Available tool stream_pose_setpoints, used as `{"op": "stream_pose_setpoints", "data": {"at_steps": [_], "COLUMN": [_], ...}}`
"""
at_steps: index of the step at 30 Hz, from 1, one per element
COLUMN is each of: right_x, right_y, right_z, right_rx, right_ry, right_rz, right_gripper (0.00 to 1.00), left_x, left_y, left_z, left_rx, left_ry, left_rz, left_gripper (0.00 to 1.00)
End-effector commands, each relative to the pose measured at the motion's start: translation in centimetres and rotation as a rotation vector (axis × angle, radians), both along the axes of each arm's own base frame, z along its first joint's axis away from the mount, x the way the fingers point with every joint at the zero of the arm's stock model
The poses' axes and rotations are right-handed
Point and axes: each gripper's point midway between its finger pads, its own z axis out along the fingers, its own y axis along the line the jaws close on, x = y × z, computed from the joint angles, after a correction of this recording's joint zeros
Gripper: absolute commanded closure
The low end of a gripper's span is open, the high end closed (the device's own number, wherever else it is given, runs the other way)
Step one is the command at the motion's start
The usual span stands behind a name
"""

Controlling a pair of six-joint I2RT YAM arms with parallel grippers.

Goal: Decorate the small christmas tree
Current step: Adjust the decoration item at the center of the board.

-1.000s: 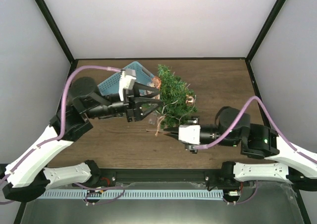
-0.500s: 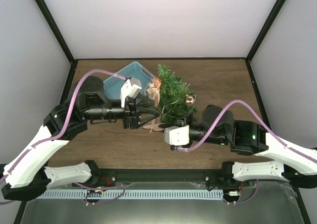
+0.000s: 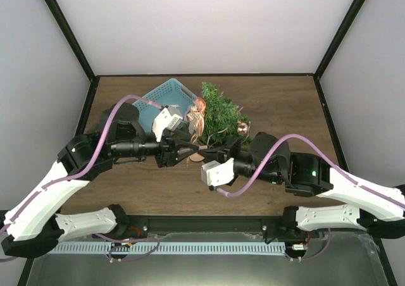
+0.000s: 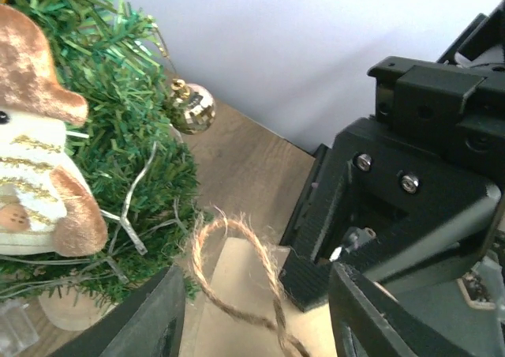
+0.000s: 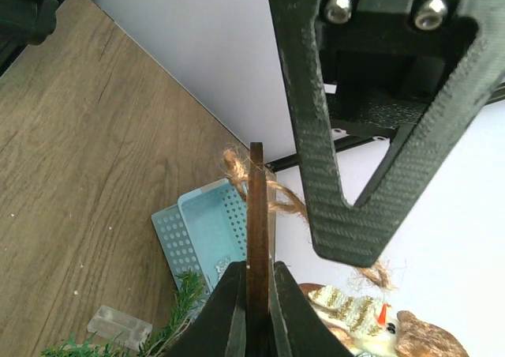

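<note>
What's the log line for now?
right pincer: shut on wooden ornament | left pincer: open, at string loop | tree: partly decorated

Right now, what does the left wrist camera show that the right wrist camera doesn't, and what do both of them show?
Only the left wrist view shows the gold bauble hanging on the small christmas tree, and the left gripper open near the twine loop. Only the right wrist view shows the light-blue basket and the right gripper shut on the thin wooden ornament, seen edge-on. Both show the wooden ornament with its twine loop, green tree needles, and the snowman-like plush decoration.
</note>
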Motion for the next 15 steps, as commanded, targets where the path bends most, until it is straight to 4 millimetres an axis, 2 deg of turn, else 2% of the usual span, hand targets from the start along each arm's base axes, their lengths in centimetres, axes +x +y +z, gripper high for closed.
{"op": "stream_pose_setpoints", "data": {"at_steps": [1,3,4,8,11,15], "right_x": [0.3,0.2,0.3,0.3,0.3,0.1], "right_y": [0.4,0.4,0.4,0.0,-0.3,-0.6], "right_z": [0.3,0.3,0.1,-0.4,-0.6,-0.6], "right_rx": [0.005,0.006,0.004,0.003,0.018,0.035], "right_ry": [-0.03,-0.024,-0.018,0.01,0.022,0.047], "right_rz": [-0.008,-0.009,-0.011,-0.028,-0.033,-0.036], "right_gripper": [0.99,0.99,0.99,0.99,0.99,0.99], "left_x": [1.1,1.4,1.5,1.5,1.1,0.5], "left_y": [0.3,0.6,0.7,1.5,1.9,2.2], "left_z": [-0.4,-0.3,-0.1,1.4,2.6,3.6], "left_rx": [0.037,0.042,0.039,-0.006,-0.046,-0.087], "left_ry": [-0.05,-0.066,-0.074,-0.105,-0.137,-0.177], "left_rz": [0.043,0.064,0.072,0.103,0.103,0.082], "left_gripper": [0.56,0.7,0.73,0.72,0.84,0.9]}}
